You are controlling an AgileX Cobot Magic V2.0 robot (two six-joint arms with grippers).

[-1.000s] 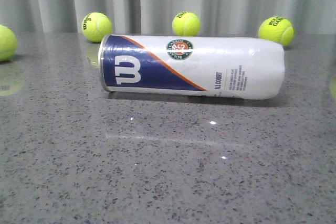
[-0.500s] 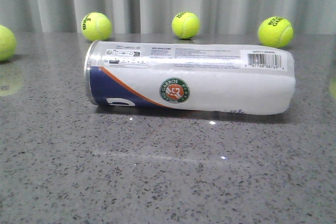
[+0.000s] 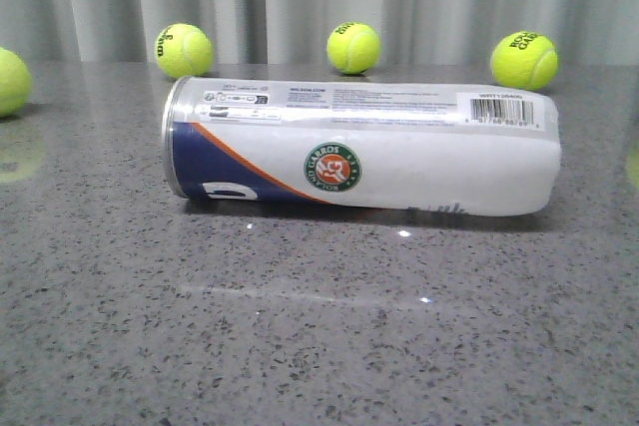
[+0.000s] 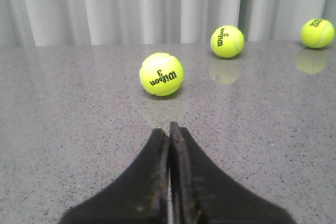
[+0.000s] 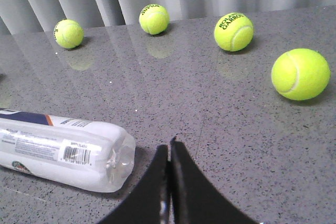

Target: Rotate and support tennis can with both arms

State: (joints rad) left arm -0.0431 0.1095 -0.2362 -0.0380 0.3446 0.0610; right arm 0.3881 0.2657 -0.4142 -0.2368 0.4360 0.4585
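The tennis can lies on its side on the grey speckled table, silver rim to the left, clear bottom to the right. Its barcode strip faces up and the round Roland Garros emblem faces me. Neither arm shows in the front view. In the right wrist view the can's clear end lies just beside my right gripper, which is shut and empty and not touching it. My left gripper is shut and empty over bare table, pointing at a tennis ball; the can is out of that view.
Several yellow-green tennis balls stand along the far side by the grey curtain, and one at the left edge. Another ball lies to the right of the right gripper.
The can rolled about its long axis toward me: the W logo turned underneath, the barcode strip came up on top. It also shifted slightly left. Since half a second ago it has barely moved.
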